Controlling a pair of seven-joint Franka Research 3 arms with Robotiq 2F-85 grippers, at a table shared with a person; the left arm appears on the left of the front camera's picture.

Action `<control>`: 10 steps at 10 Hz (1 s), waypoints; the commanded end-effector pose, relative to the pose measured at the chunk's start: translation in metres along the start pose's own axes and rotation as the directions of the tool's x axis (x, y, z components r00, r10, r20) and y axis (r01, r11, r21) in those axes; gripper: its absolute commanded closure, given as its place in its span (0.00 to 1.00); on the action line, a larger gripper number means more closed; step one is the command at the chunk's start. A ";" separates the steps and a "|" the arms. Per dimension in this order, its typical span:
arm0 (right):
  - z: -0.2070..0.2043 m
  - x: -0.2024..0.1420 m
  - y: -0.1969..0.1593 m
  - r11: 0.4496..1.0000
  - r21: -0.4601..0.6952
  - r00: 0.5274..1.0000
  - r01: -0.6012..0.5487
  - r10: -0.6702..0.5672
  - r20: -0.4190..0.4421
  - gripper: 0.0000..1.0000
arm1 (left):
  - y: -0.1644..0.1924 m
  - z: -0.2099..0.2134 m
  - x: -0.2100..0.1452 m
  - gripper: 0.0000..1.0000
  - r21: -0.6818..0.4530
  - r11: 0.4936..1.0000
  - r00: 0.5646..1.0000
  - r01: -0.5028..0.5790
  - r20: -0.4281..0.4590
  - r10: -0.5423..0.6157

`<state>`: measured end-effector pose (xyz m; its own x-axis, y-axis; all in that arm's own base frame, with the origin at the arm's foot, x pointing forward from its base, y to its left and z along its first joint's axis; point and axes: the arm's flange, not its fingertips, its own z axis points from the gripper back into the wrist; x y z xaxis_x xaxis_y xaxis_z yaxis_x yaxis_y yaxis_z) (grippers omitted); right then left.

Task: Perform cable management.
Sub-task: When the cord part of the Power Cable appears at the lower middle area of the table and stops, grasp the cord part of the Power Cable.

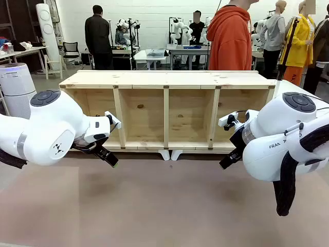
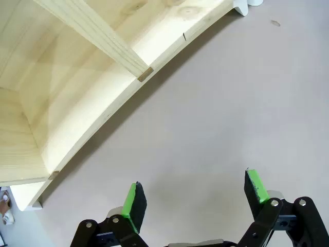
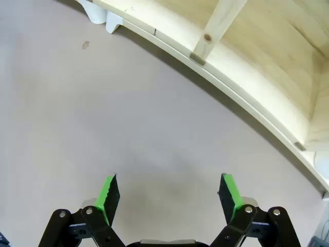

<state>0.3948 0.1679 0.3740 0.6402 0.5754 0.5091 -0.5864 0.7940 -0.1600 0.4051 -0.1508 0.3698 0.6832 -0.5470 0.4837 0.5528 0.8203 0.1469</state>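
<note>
Bright, even, diffuse light is recorded. A soft shadow is cast by the shelf (image 1: 167,80) onto the tabletop (image 1: 154,206) along its front edge. Straight shelf edges are bowed in both wrist views.

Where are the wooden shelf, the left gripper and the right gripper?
wooden shelf (image 1: 164,80): front view, on its top board.
left gripper (image 2: 193,180): left wrist view, midway between its fingertips.
right gripper (image 3: 168,177): right wrist view, midway between its fingertips.
</note>
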 end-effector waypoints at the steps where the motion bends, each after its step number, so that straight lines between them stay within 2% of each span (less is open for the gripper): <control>1: 0.000 0.000 0.000 1.000 0.000 1.000 0.000 0.000 0.000 0.00 | 0.000 0.003 0.000 0.00 0.001 1.000 1.000 0.000 0.005 0.000; 9: 0.000 0.000 0.000 1.000 0.000 1.000 -0.002 0.002 0.000 0.00 | -0.002 0.000 0.000 0.00 0.000 1.000 1.000 0.004 0.000 -0.004; 10: 0.009 -0.003 0.001 1.000 0.010 1.000 -0.003 0.003 0.013 0.00 | -0.005 0.009 0.002 0.00 0.026 1.000 1.000 -0.003 0.000 0.003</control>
<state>0.3944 0.1684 0.3759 0.6364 0.5770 0.5120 -0.5876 0.7926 -0.1628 0.4041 -0.1532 0.3711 0.6782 -0.5529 0.4840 0.5566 0.8166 0.1529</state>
